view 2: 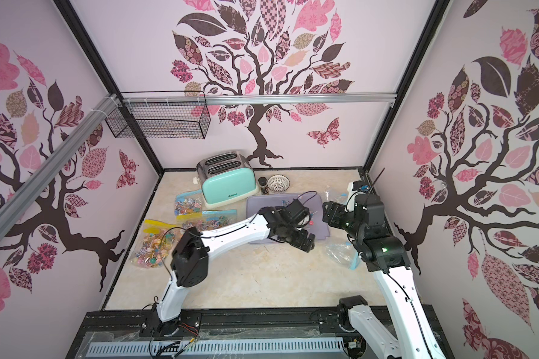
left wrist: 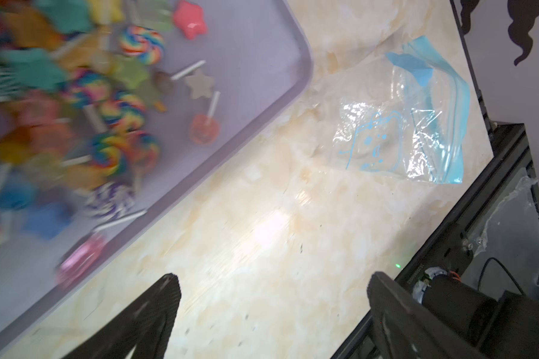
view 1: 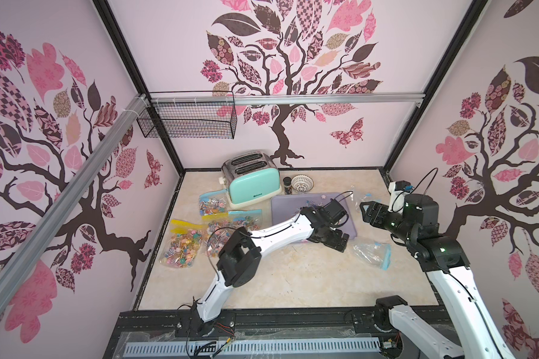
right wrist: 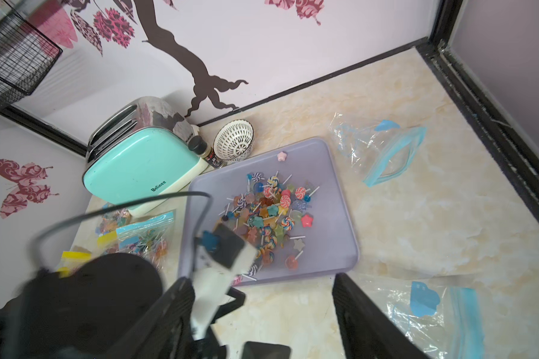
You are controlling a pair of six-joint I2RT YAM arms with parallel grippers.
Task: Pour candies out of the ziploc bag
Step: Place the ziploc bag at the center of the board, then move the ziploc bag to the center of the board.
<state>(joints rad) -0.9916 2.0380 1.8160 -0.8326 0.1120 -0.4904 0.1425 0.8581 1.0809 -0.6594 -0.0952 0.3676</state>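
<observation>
The small multicoloured candies (right wrist: 268, 214), swirl lollipops on thin white sticks and star-shaped sweets, lie in a loose heap on the flat lavender plastic tray (right wrist: 330, 199). The tray sits on the beige marbled worktop (view 1: 293, 273), just right of centre in both top views. The left hand (left wrist: 271, 298) is above the worktop at the tray's lower right corner, its two black fingers (left wrist: 156, 314) spread wide apart with nothing between them. The right hand (view 1: 366, 213) hangs in the air just right of the tray, its fingers also apart and empty.

A clear empty zip bag with a blue seal strip (view 1: 374, 252) lies crumpled on the worktop, lower right of the tray and near the left hand. A second empty clear zip bag (view 1: 362, 193) lies by the tray's upper right corner. Left of the tray, several filled clear zip bags (view 1: 182, 245) lie overlapping. Above the tray in the frame stand a mint-green two-slot toaster (view 1: 252, 183), a small dark-lidded jar (view 1: 288, 185) and a white latticed bowl (view 1: 303, 182).
</observation>
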